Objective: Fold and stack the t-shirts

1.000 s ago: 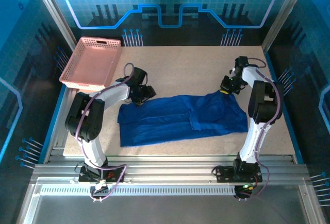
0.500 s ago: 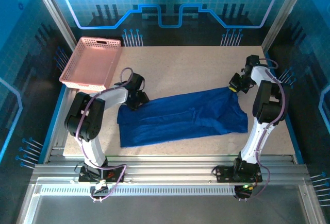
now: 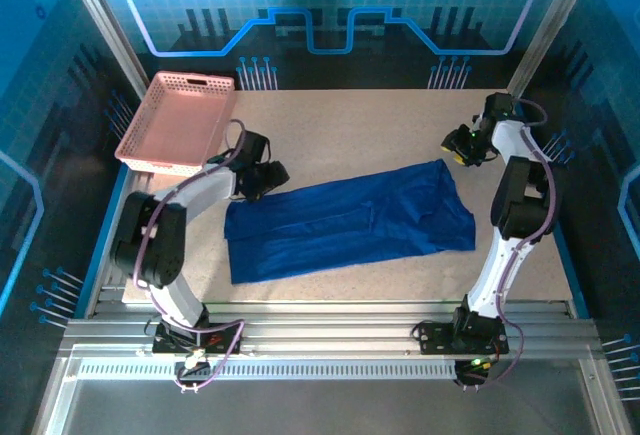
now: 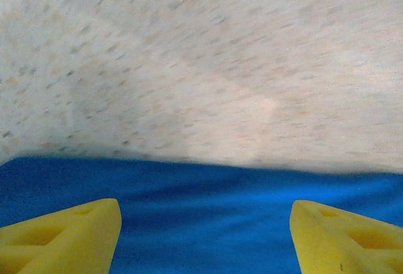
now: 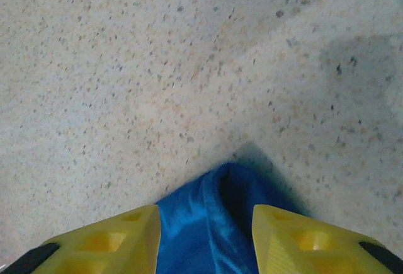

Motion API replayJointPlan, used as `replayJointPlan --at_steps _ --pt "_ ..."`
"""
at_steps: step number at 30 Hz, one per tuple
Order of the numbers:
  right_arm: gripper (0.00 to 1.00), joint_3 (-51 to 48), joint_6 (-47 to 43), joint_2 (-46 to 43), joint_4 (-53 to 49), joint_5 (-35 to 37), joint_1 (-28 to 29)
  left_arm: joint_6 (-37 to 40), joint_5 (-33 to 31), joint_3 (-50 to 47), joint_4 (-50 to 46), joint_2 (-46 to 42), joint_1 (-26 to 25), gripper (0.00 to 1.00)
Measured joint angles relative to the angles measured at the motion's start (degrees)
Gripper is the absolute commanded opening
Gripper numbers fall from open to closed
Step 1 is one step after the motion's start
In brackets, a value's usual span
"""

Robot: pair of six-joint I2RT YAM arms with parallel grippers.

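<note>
Find the t-shirt (image 3: 350, 220) spread long across the middle of the tabletop (image 3: 380, 115), slanting toward the far right corner. Lower the left gripper (image 4: 204, 223), spread wide over the t-shirt's far left edge, before pinching. Treat the right gripper (image 5: 204, 223) as half parted, raised clear of the t-shirt's right tip; lower it there, close fully, then lift both together for an even fold.

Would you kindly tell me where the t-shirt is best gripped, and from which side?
The t-shirt lies flat in a long band, so its edges offer little. Its far right corner tapers to a point with bare table beyond: probably pinch it there, coming from the far side.
</note>
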Motion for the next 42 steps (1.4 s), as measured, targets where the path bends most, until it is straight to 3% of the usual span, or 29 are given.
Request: replayJointPlan --at_steps 7,13,21,28,31,36,42 --pt "0.47 -8.8 -0.7 -14.3 -2.1 -0.9 2.7 -0.1 2.5 2.3 -1.2 -11.8 0.0 0.74" --pt "0.49 -19.1 -0.6 -23.9 -3.5 0.5 9.9 0.1 2.7 -1.5 -5.6 -16.2 0.0 0.71" --pt "0.47 -29.0 2.8 -23.8 -4.5 5.7 15.4 0.0 1.2 -7.5 -9.4 -11.6 0.0 0.6" --pt "0.47 -30.5 6.7 -17.9 -2.8 11.3 17.0 -0.1 -0.6 -8.6 -9.2 -3.9 0.2 0.59" --pt "0.47 -28.5 8.0 -13.5 -2.8 13.2 17.0 -0.2 -0.9 -9.2 -9.1 -1.3 0.8 0.59" --pt "0.48 -16.3 10.0 -4.7 -5.0 15.2 17.1 -0.4 -1.4 -9.4 -8.8 0.2 2.1 0.61" --pt "0.48 10.6 11.8 12.5 -9.8 15.7 17.4 -1.7 -1.3 -9.4 -8.2 0.2 2.4 0.68"
